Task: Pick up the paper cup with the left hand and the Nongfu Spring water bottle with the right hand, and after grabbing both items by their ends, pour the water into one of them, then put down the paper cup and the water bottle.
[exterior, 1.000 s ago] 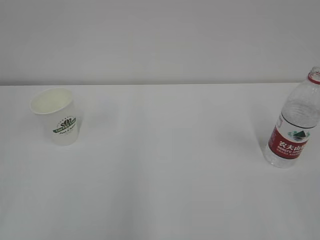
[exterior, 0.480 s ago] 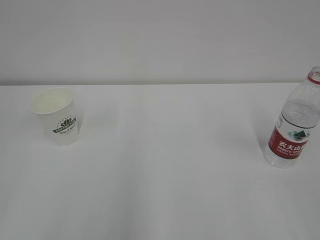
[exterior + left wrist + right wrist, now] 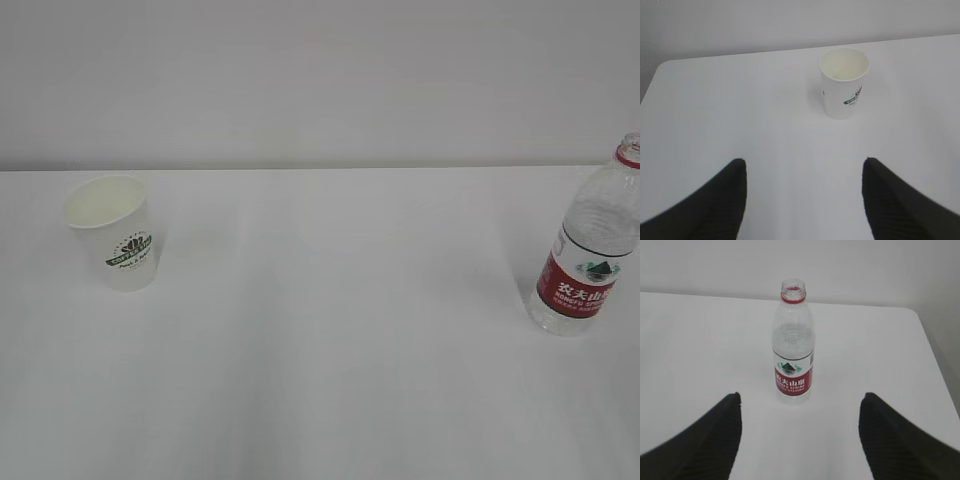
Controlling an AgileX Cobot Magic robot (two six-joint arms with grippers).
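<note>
The white paper cup (image 3: 110, 232) with a green logo stands upright at the left of the white table (image 3: 330, 350), and neither arm shows in the exterior view. In the left wrist view the paper cup (image 3: 843, 82) stands well ahead of my left gripper (image 3: 804, 165), which is open with nothing between its black fingers (image 3: 720, 200). The uncapped Nongfu Spring water bottle (image 3: 590, 245) stands upright on the right of the table. From the right wrist the water bottle (image 3: 793, 345) stands ahead of my open, empty right gripper (image 3: 800, 400). No water stream shows; the bottle looks clear.
A plain pale wall (image 3: 320, 80) rises behind the table's far edge. The left wrist view shows the table's rounded far left corner (image 3: 662, 65); the right wrist view shows its far right corner (image 3: 912, 312) and right edge well away from the bottle.
</note>
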